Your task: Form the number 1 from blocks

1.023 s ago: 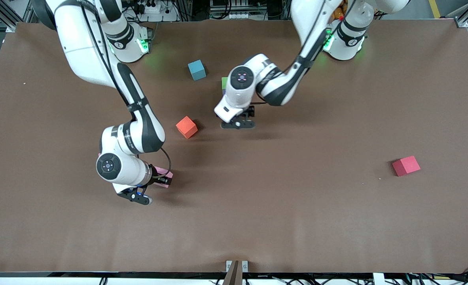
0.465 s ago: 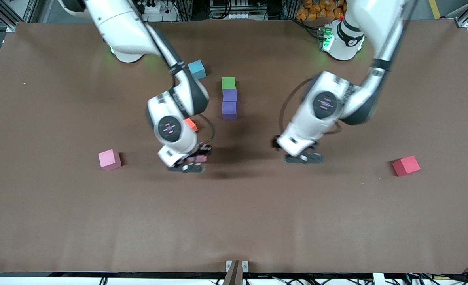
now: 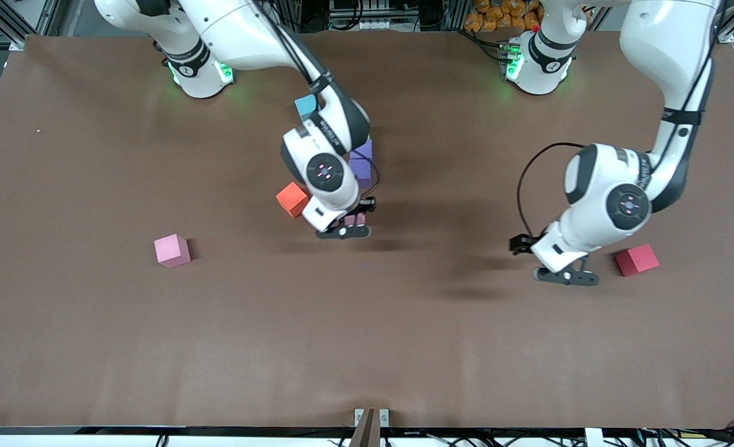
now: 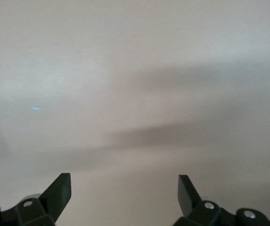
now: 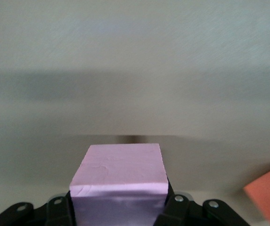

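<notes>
My right gripper [image 3: 350, 225] is shut on a pink block [image 5: 120, 181], held over the table beside the orange block [image 3: 292, 198] and close to a purple block [image 3: 362, 164] that the arm half covers. That arm also hides part of the light blue block [image 3: 304, 107]. A second pink block [image 3: 172, 250] lies toward the right arm's end of the table. My left gripper [image 3: 566, 275] hangs open and empty beside the red block [image 3: 636, 259]; its wrist view shows only bare table between the fingers [image 4: 59, 190]. A corner of the orange block [image 5: 269, 195] shows in the right wrist view.
The brown table [image 3: 367, 347] stretches wide and bare toward the front camera. The robot bases [image 3: 537, 62] stand along the table's edge farthest from that camera.
My right gripper carried the pink block from near the right arm's end to the middle by the purple block. The left arm swung away from the middle over to the red block.
</notes>
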Tool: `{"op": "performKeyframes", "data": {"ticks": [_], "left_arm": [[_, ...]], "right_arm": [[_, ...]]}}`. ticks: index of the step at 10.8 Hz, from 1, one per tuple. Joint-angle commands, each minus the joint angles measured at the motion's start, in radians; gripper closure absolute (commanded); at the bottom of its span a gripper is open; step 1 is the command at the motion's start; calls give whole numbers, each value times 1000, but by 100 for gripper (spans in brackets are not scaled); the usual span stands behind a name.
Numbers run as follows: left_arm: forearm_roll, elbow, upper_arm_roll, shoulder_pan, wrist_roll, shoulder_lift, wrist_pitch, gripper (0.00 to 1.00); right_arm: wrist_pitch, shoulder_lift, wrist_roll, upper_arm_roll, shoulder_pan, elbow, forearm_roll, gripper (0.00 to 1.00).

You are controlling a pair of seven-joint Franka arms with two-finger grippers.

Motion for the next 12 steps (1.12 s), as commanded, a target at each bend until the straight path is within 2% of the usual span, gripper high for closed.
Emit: {"op": "performKeyframes", "data": {"ticks": [1,6,10,11,12], "left_arm": [[28,-6,26,36,127,19,33,0],[28,7,111,64,442,19,31,0],[28,19,207,73,540,7,19,0],[25,27,220,75,624,12,19,0],[13,27,239,76,649,16,19,0]], "right_arm": [[28,20,28,-9,26,-6,8,44],[28,-2,30,-9,64,-70,5,43],[34,-34,30,-11,93,-131,5,40],[32,-38,30,-11,97,-141,5,40],[31,-49,30,-10,101,-145,5,33]]}}
